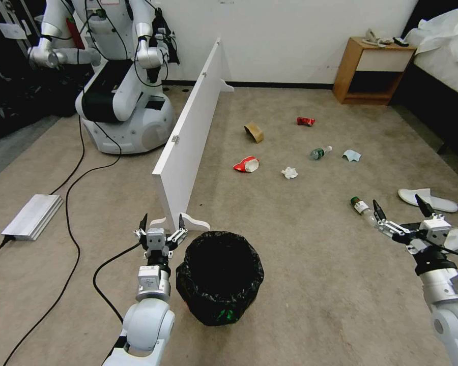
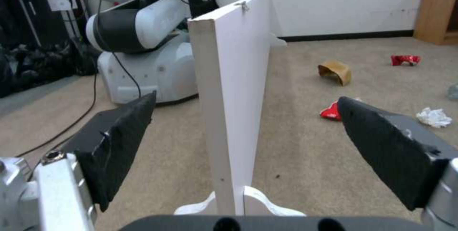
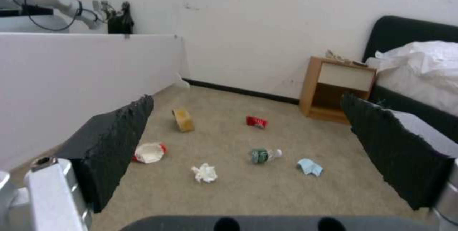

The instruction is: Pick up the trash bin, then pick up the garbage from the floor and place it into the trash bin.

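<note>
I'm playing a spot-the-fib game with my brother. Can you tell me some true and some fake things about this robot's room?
1. The trash bin stands on the carpet beside the left tool. True.
2. The left tool is gripping the bin. False: it is open, next to the rim, holding nothing.
3. The white tissue lies on the floor. True.
4. The red can is inside the bin. False: it lies on the carpet far off.
5. The right tool is open. True.

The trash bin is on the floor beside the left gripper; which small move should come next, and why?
Probably shift the left gripper, open and empty, right and down onto the near rim of the trash bin: the bin stands unheld on the carpet, and the garbage lies beyond it.
</note>
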Robot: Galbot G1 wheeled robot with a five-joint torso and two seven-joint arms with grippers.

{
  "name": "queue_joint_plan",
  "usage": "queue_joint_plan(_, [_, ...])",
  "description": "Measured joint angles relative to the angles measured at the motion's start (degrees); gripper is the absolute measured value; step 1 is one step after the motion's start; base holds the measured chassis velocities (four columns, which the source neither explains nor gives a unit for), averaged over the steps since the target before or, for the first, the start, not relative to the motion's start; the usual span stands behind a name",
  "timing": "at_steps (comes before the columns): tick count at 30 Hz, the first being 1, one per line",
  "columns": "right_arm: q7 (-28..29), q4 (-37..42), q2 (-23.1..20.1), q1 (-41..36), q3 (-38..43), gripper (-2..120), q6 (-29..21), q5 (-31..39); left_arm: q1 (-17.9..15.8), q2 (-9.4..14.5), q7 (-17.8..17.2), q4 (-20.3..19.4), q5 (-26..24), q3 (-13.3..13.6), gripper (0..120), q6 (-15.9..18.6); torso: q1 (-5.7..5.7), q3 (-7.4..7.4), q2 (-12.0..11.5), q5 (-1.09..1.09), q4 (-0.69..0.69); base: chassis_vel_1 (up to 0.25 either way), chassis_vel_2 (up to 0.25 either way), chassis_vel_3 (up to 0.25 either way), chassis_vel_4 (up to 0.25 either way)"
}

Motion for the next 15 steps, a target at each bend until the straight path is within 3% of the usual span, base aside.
queue_joint_plan(8, [0.6, 0.91, 1.35, -0.67, -0.52, 100, -0.06, -1.04, -0.02, 1.14, -0.64, -0.01, 0.09, 0.21, 100, -0.5, 0.0, -0.01, 0.0, -0.01, 0.0, 0.0, 0.0, 0.0, 0.0])
queue_joint_plan(11, [0.96, 1.33, 1.4, -0.95, -0.54, 100, -0.17, -1.09, -0.26, 1.68, -1.62, -0.17, 0.03, 0.43, 100, 0.88, 0.0, -0.01, 0.0, -0.01, 0.0, 0.0, 0.0, 0.0, 0.0])
queue_joint_plan(13, [1.12, 1.33, 0.98, -1.1, -0.51, 100, -0.19, -1.09, -0.29, 2.12, -2.49, -0.32, -0.17, 0.64, 100, 2.91, 0.0, -0.01, 0.0, 0.0, 0.0, 0.0, 0.0, 0.0, 0.0])
queue_joint_plan(15, [1.19, 1.28, -0.11, -1.46, -0.38, 100, -0.19, -1.04, -0.6, 3.62, -3.75, -0.81, -1.45, 1.48, 100, 7.52, 0.0, -0.01, 0.0, -0.02, 0.0, 0.0, 0.0, 0.0, 0.0])
